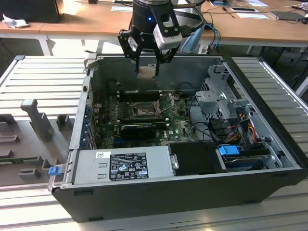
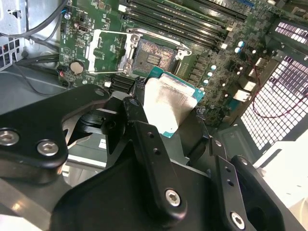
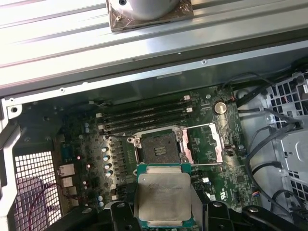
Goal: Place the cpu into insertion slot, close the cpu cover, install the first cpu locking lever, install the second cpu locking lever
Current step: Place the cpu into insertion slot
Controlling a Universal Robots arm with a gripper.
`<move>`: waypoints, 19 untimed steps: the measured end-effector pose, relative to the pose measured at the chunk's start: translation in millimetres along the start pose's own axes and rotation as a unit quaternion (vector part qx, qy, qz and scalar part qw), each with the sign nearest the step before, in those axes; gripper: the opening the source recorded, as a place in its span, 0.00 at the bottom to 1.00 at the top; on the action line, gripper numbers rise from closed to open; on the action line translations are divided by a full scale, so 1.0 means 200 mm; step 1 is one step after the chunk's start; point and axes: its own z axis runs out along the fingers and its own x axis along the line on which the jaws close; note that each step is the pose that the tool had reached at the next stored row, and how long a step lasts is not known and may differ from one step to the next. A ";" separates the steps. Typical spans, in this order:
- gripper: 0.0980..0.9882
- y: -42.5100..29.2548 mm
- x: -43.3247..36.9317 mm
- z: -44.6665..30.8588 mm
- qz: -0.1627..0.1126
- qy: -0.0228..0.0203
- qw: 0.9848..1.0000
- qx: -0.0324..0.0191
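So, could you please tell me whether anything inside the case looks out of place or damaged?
Nothing stands out. The jaws hold the cpu above the bare slot, whose cover lies open beside it. No bent or loose parts show.

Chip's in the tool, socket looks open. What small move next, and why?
Probably shift the tool sideways until the cpu sits over the insertion slot, before lowering. In the first wrist view the held cpu is offset from the slot, and the cpu cover is flipped open.
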 end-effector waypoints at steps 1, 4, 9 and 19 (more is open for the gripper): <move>0.48 0.000 0.000 0.000 0.001 0.000 1.000 0.000; 0.48 0.000 0.000 0.000 0.002 0.000 1.000 0.000; 0.48 0.000 0.000 0.000 0.004 0.000 1.000 0.000; 0.48 0.000 0.000 0.000 0.016 -0.001 1.000 0.000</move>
